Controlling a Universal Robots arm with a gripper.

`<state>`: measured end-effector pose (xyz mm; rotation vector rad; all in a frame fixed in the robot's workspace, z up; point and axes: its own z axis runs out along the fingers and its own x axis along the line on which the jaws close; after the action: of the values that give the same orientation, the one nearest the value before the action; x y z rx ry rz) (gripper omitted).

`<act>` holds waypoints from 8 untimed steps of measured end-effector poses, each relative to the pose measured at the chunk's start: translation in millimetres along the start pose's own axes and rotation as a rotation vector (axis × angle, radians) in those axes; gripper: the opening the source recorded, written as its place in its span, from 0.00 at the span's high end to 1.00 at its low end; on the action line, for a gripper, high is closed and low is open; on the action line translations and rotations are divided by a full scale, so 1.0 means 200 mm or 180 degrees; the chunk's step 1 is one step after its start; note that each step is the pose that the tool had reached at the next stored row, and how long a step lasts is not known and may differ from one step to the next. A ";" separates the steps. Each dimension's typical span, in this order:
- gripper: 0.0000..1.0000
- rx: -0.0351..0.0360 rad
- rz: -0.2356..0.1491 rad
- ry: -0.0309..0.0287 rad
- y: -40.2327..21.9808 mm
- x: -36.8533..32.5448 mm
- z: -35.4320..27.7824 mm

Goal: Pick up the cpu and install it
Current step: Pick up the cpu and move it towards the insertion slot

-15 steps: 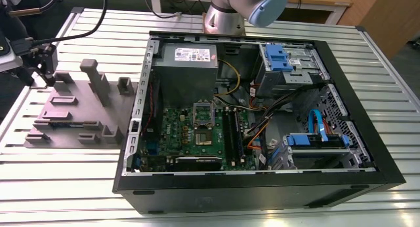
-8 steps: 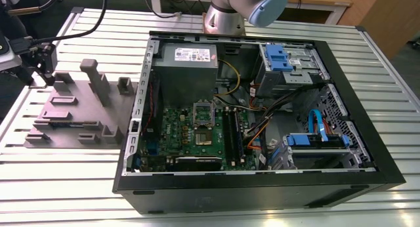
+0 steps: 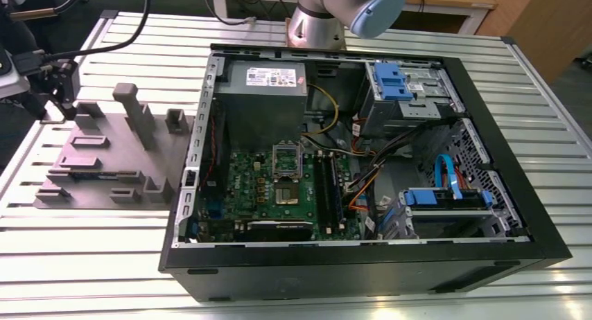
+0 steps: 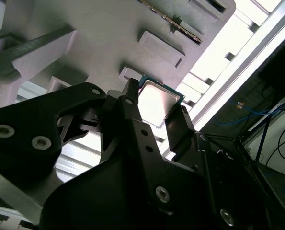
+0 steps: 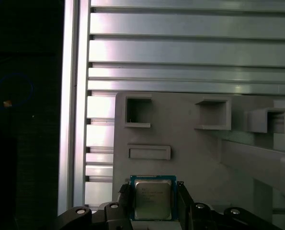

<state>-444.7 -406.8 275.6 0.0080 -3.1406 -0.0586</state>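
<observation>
1. Two fingers of the gripper (image 5: pixel 153 191) are closed against opposite edges of the cpu (image 5: pixel 153 201), in both wrist views.
2. Location: the cpu is over the grey fixture block (image 3: pixel 102 154), at the exterior view's left, well apart from the socket frame (image 3: pixel 287 159) in the computer case (image 3: pixel 370 271).
3. Judged handling: light, thin, rigid, smooth-topped and apt to slip; underside fragile. Hold by the edges only.

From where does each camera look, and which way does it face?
Exterior view: off the arm, high, looking down into the open computer case on the slatted table; an arm joint shows.
First wrist view: on the wrist, looking past the gripper at the grey tray.
Second wrist view: close behind the fingers, facing that tray.
Both wrist views share the cpu between the fingers.
</observation>
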 end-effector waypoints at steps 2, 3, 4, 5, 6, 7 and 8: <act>0.53 0.0000 0.0000 0.0000 0.000 0.000 -0.002; 0.53 0.0000 0.0000 0.0000 0.000 0.000 -0.002; 0.53 0.0000 0.0000 0.0000 0.000 0.000 -0.003; 0.53 0.0000 0.0000 0.0000 0.000 0.000 -0.004; 0.53 0.0000 0.0000 0.0000 0.000 0.000 -0.005; 0.53 0.0000 0.0000 0.0000 0.000 0.000 -0.006; 0.53 0.0000 0.0000 0.0000 0.001 0.000 -0.018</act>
<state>-444.7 -406.8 279.3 0.0080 -3.1407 -0.0586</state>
